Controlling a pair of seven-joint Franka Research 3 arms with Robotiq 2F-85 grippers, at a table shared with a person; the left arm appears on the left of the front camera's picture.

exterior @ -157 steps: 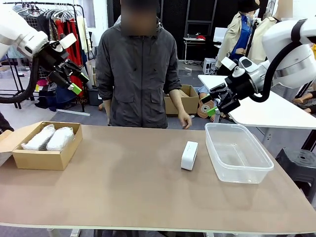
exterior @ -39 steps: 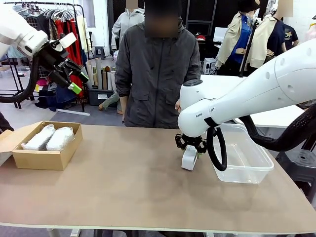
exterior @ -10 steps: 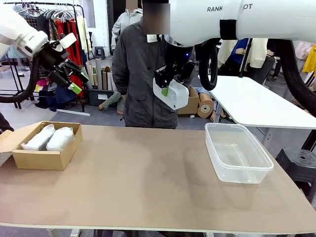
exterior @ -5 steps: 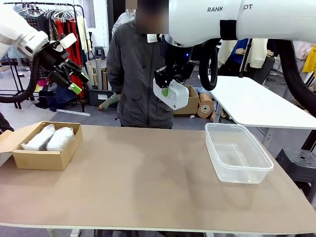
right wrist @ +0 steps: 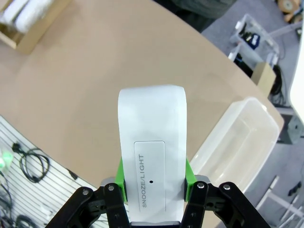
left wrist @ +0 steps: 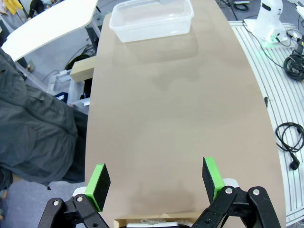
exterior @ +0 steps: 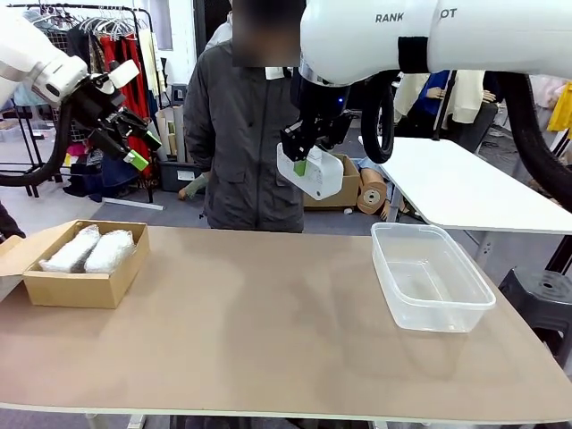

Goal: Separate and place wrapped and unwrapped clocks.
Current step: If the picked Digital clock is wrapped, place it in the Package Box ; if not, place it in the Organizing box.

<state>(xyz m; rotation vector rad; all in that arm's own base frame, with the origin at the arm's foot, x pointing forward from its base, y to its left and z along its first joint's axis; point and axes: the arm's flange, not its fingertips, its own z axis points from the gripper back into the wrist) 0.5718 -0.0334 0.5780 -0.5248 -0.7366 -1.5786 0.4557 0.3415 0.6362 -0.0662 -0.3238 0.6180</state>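
Fingers of the right gripper [exterior: 301, 166] stay clamped on the bare clock [exterior: 313, 172], now lifted upper centre, ready for the tub [exterior: 431, 277]; left gripper [exterior: 134, 143] spread apart.

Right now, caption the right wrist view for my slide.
Jaws clamp bare white clock high over table, clear tub beside.

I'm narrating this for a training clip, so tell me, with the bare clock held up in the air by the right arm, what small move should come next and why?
Probably carry it right and down toward the clear tub. The right gripper is shut on the bare clock, high above the table, while both wrapped bundles already sit in the cardboard box and the tub looks empty.
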